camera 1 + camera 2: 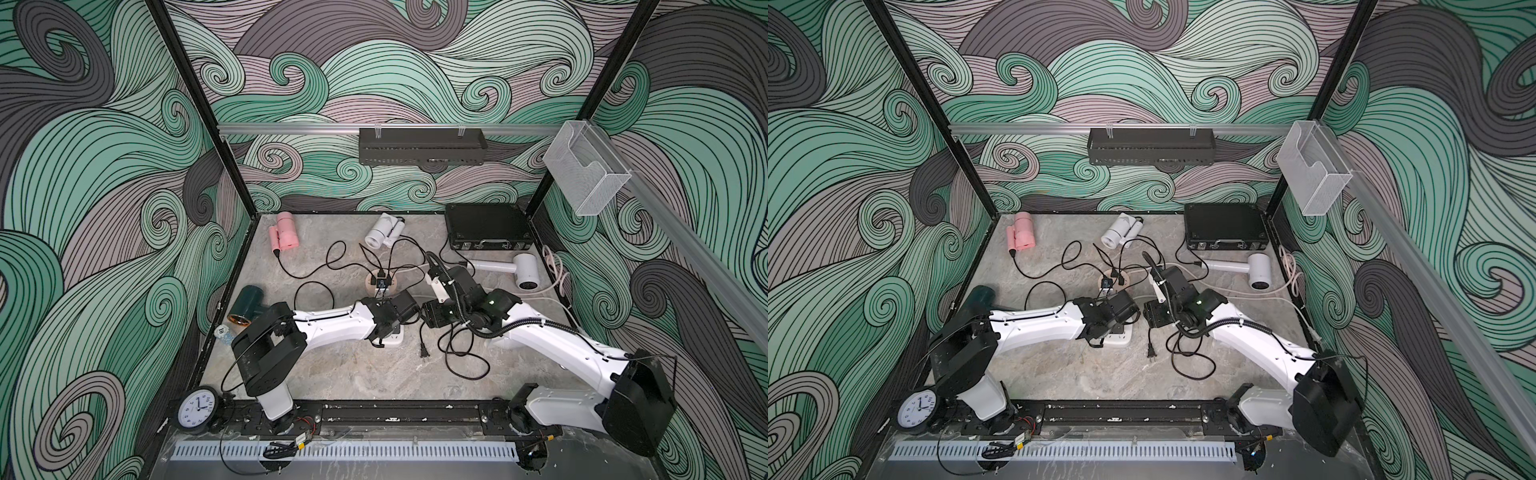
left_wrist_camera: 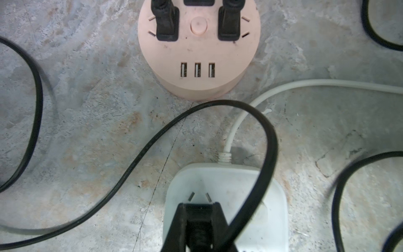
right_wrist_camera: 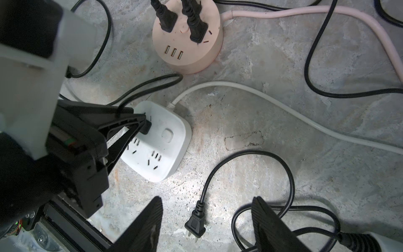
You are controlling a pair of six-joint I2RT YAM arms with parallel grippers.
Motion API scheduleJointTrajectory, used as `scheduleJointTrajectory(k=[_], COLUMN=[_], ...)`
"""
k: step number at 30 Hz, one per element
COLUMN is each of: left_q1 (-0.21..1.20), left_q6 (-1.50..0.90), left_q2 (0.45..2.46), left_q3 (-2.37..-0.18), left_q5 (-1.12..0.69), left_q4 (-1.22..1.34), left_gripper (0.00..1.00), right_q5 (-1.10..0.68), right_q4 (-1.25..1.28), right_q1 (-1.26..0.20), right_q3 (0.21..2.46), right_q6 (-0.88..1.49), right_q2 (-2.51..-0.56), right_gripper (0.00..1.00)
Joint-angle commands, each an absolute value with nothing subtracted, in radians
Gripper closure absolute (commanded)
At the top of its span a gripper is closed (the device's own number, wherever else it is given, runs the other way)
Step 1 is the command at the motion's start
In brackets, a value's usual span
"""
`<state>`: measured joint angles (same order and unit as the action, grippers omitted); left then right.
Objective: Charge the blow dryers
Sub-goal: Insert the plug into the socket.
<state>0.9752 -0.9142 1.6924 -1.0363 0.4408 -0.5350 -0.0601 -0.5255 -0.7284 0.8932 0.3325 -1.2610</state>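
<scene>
- Blow dryers lay round the edges of the grey marbled table (image 1: 353,374): a pink folded plastic dryer (image 1: 284,237) and a white folded dryer (image 1: 380,233) at the back, a white long-handled dryer (image 1: 521,270) on the right arm's side, a dark green dryer (image 1: 245,301) by the left arm
- Our left gripper (image 2: 199,212) was clamped tight on a black two-prong plug (image 3: 145,127), which it held against the white square socket hub (image 3: 176,144)
- Our right gripper (image 3: 207,198) hung with its jaws spread and nothing held
- A loose black plug (image 3: 195,227) lay flat below and between its fingers, long axis across the jaws' closing line, prongs toward the robot's base
- We judged the right arm the nearer one; the hub sat just beside the plug, toward the left arm
</scene>
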Motion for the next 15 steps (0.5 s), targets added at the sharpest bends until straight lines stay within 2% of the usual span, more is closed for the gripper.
scheduleJointTrajectory(k=[1,6,10,15], left_q1=[0.959,0.953,0.947,0.922], left_q6=[-0.950,-0.925,-0.901,-0.885], left_q2=[1.745,1.689,1.646,1.598], left_q3=[-0.981,-0.974,-1.007,-1.050], left_q5=[0.346,0.289,0.289,0.273], left_q4=[-0.664,-0.619,-0.608,-0.639], left_gripper=[1.00,0.98,0.80,0.64], right_q5=[-0.049,-0.037,-0.070,-0.056], right_q4=[-0.598,-0.590,-0.538,-0.512], right_q1=[-0.775,-0.857,-0.887,-0.902], right_q3=[0.848,0.786,0.737,0.726], right_q6=[0.397,0.471,0.510,0.534], right_q2=[-1.237,-1.235,-1.248,-1.296], right_gripper=[0.35,0.40,0.46,0.50])
